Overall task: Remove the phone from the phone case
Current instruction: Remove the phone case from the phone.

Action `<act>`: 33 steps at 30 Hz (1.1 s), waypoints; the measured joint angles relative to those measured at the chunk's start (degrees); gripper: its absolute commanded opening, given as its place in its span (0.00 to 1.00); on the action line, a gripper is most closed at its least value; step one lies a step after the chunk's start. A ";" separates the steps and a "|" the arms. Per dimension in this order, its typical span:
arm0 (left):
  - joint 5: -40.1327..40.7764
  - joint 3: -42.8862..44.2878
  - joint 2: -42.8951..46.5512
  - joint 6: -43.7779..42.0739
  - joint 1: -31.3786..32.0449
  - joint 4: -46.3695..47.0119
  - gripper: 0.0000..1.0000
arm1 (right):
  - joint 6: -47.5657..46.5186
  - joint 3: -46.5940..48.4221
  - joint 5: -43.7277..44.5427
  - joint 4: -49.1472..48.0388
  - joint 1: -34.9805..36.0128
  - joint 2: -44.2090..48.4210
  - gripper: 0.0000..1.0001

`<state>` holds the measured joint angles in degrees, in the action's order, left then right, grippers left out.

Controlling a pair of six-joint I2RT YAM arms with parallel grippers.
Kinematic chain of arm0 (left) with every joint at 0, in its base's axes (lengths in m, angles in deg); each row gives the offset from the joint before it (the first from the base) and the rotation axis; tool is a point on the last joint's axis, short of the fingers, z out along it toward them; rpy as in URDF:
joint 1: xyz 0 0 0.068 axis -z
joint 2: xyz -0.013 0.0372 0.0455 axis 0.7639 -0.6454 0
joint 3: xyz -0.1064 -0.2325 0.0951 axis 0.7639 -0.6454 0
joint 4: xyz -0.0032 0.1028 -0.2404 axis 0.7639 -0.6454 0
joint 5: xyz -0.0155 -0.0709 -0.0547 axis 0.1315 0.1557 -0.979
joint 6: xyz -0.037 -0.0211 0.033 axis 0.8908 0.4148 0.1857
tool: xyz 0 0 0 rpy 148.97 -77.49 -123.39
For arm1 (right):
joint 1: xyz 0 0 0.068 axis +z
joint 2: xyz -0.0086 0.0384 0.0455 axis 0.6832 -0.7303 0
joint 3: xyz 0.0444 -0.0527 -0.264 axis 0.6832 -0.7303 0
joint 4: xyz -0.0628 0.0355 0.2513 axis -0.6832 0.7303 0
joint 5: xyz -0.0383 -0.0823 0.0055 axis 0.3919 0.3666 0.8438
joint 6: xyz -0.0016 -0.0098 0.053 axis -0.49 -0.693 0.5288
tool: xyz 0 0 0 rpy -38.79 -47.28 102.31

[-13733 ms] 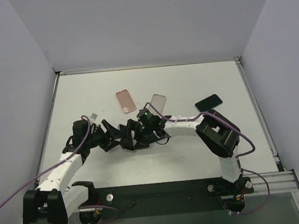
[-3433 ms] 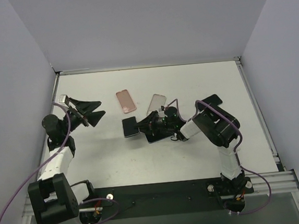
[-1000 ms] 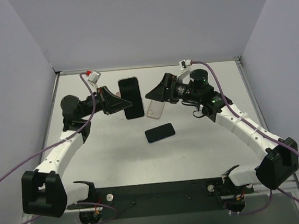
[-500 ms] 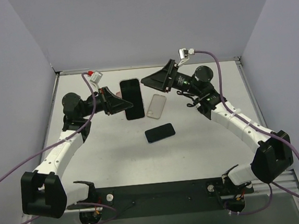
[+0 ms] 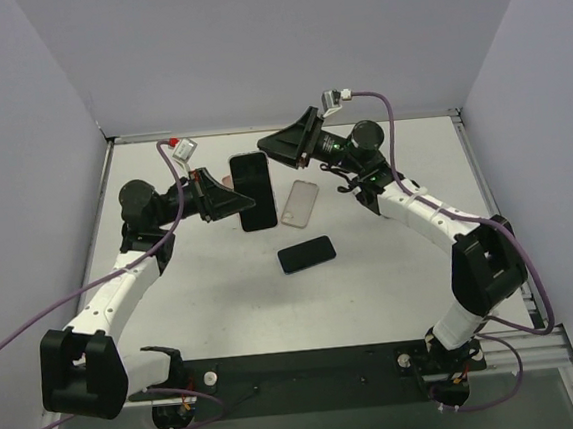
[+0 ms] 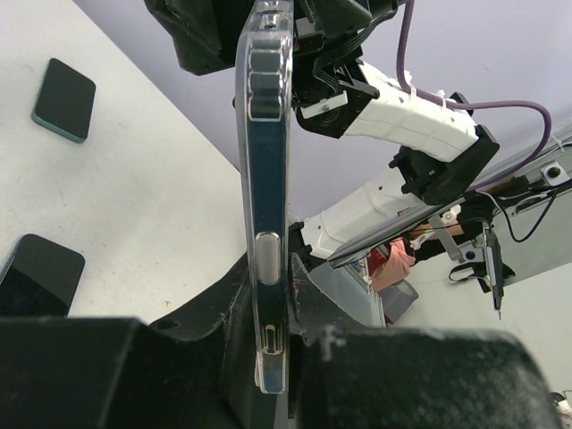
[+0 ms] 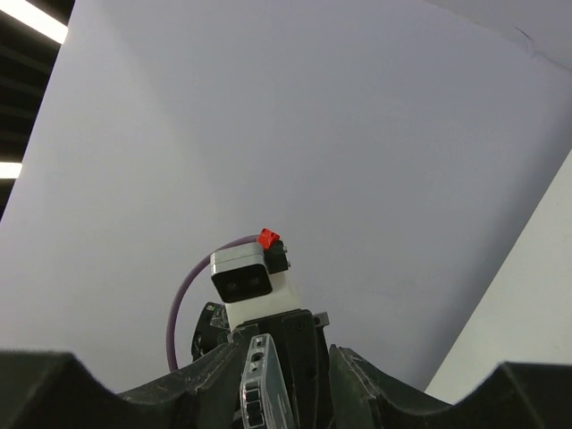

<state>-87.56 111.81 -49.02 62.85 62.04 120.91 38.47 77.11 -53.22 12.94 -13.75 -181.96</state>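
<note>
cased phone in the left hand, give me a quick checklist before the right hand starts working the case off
1. Left hand clamped on the cased phone: ok, it holds the phone up in the air.
2. Phone seated in its case: ok, the left wrist view shows the clear shell wrapping the whole edge.
3. Right hand lined up: ok, the phone's end shows between its fingers in the right wrist view.
4. Right hand gripping the case: not yet, its fingers are still closing.
5. Drop zone free: not ok, a loose clear case and a dark phone lie close by below.
</note>
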 measured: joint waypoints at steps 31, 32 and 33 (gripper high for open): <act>0.13 0.04 0.24 2.38 0.07 1.33 0.00 | 3.61 -0.31 -0.39 -5.79 2.54 -0.87 0.00; 0.09 0.20 0.24 2.14 0.04 1.62 0.00 | 5.73 -0.35 -0.33 -7.37 2.62 -1.36 0.00; 0.04 0.57 0.24 1.84 0.04 1.73 0.00 | 8.24 -0.35 -0.07 -9.31 2.69 -2.08 0.00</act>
<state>-87.51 112.38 -48.78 64.69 62.08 122.64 46.71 76.76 -53.28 3.62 -11.06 -184.04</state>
